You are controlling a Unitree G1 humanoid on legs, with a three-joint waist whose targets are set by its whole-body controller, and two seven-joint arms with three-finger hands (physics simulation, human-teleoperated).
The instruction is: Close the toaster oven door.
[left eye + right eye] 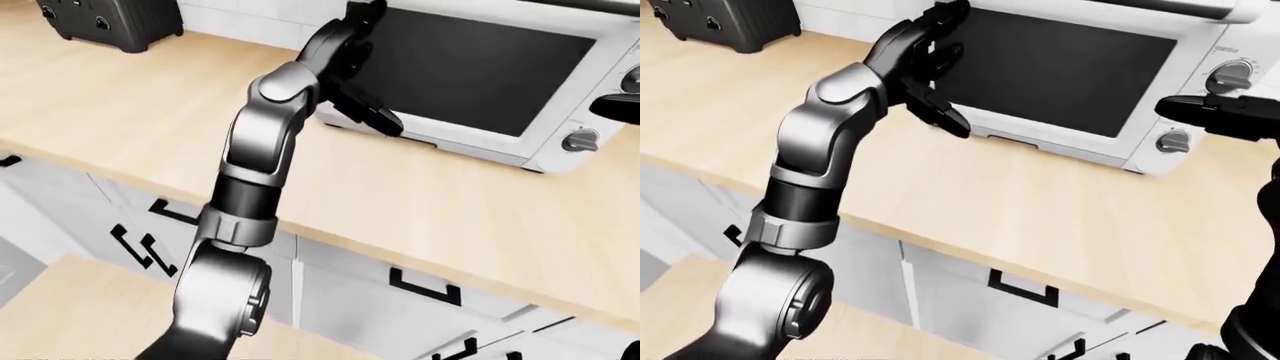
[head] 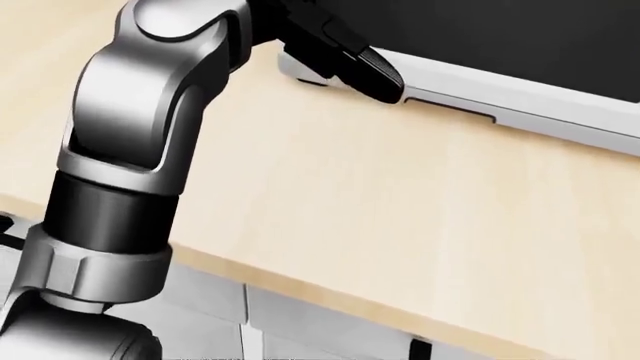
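Observation:
The white toaster oven (image 1: 1140, 154) stands on the wooden counter at the top right of the eye views. Its dark glass door (image 1: 1060, 67) stands upright against the oven's face. My left hand (image 1: 932, 71) is open, with its black fingers (image 1: 368, 112) spread against the door's left edge; one finger reaches down to the oven's lower left corner (image 2: 375, 75). My right hand (image 1: 1218, 116) is open and empty, with its fingers stretched out in front of the oven's knobs (image 1: 1173, 141) at the right side.
A black appliance (image 1: 110, 21) stands on the counter (image 1: 450, 217) at the top left. Below the counter's edge are white cabinet drawers with black handles (image 1: 425, 289). My left forearm (image 1: 250, 172) rises across the middle of the left-eye view.

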